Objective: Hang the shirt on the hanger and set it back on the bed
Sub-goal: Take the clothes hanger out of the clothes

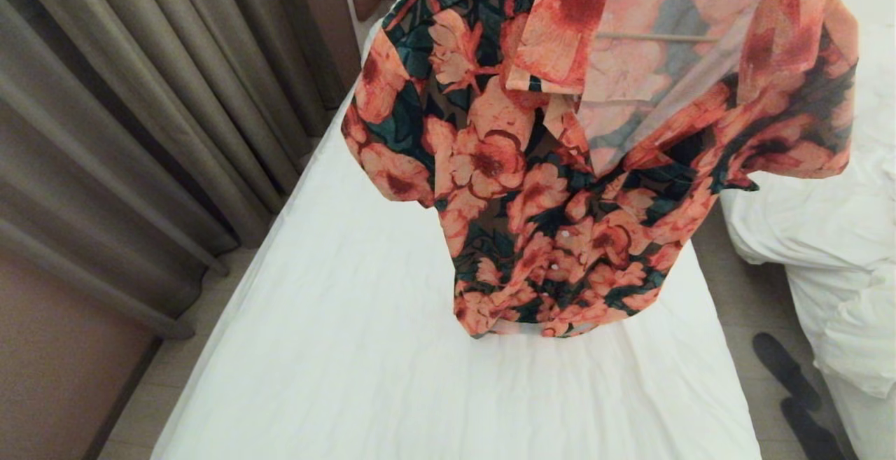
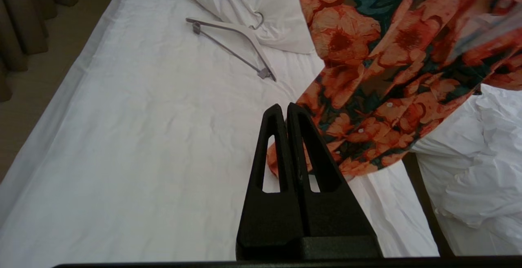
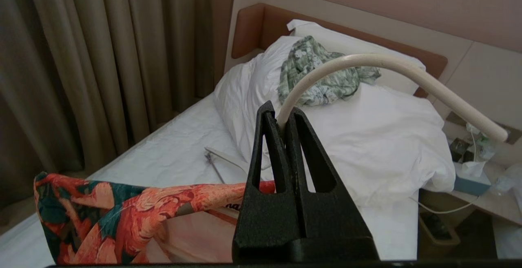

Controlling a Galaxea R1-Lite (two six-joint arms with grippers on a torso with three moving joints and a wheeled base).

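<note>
The shirt (image 1: 546, 187), coral flowers on dark green, hangs in the air over the bed (image 1: 336, 348), its hem low above the white sheet. A thin cream bar of the hanger (image 1: 658, 38) shows through the pale inside of the fabric. In the right wrist view my right gripper (image 3: 281, 115) is shut on the foot of the hanger's curved cream hook (image 3: 391, 66), with the shirt's shoulder (image 3: 122, 207) draped below. My left gripper (image 2: 284, 108) is shut with nothing in it, hovering over the sheet just beside the shirt's lower edge (image 2: 387, 64).
A thicker white hanger with a grey bar (image 2: 236, 39) lies near the big white pillow (image 3: 367, 137). A pale green-and-white garment (image 3: 322, 76) sits on that pillow. Curtains (image 1: 140, 96) hang left. A second bed with a rumpled duvet (image 1: 833, 236) and dark slippers (image 1: 784, 369) are right.
</note>
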